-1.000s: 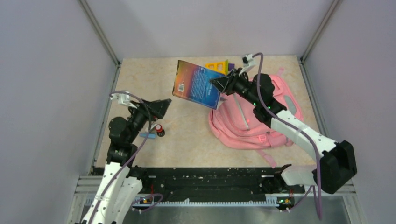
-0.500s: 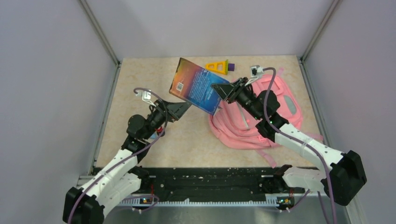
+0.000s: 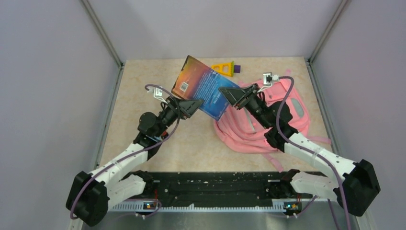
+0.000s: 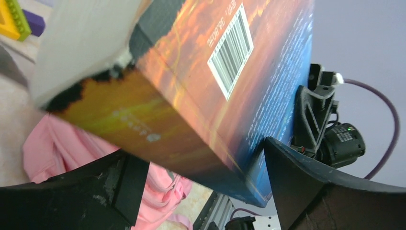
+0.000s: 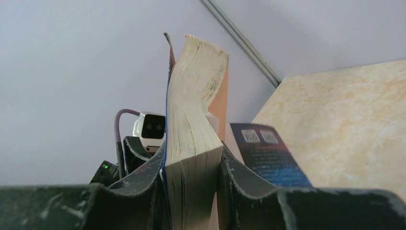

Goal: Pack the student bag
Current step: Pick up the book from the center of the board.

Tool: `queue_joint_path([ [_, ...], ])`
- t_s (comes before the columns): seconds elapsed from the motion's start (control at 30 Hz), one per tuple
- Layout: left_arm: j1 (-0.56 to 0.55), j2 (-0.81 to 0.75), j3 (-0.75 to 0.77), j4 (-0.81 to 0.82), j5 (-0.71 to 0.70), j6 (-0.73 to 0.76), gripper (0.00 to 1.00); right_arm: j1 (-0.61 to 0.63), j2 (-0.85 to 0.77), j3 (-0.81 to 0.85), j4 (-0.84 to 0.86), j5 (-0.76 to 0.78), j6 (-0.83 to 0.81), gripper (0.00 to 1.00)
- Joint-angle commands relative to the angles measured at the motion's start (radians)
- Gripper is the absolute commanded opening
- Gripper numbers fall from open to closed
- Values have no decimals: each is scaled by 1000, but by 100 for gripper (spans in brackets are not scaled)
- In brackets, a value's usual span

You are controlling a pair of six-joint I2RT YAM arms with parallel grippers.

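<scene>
The book [image 3: 201,86] blocks the left hand [image 3: 191,105] from the student bag [image 3: 239,134].

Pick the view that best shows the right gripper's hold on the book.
Right wrist view: both fingers of the right gripper press against the book, page edges facing the lens. Top external shows only the gripper meeting the book's edge. Left wrist shows the cover and barcode; the grip is hidden behind it.

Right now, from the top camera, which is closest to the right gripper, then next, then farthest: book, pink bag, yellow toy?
1. book: held in the right gripper.
2. student bag: just beneath it, right side.
3. yellow toy: at the back, middle.
</scene>
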Motion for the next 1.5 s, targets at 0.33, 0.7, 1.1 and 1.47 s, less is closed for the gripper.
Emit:
queue_joint_path([
  [0.33, -25, 81, 39, 374, -32, 27, 41, 15, -74, -75, 242, 28, 180, 0],
  [0.7, -20, -107, 9, 6, -185, 198, 0, 6, -122, 44, -349, 128, -246, 84],
  [1.1, 268, -187, 203, -785, -41, 372, 0, 66, -99, 51, -763, 241, -710, 93],
  [1.47, 285, -244, 144, -732, -58, 425, 0, 312, 166, 85, -916, 646, -869, 91],
])
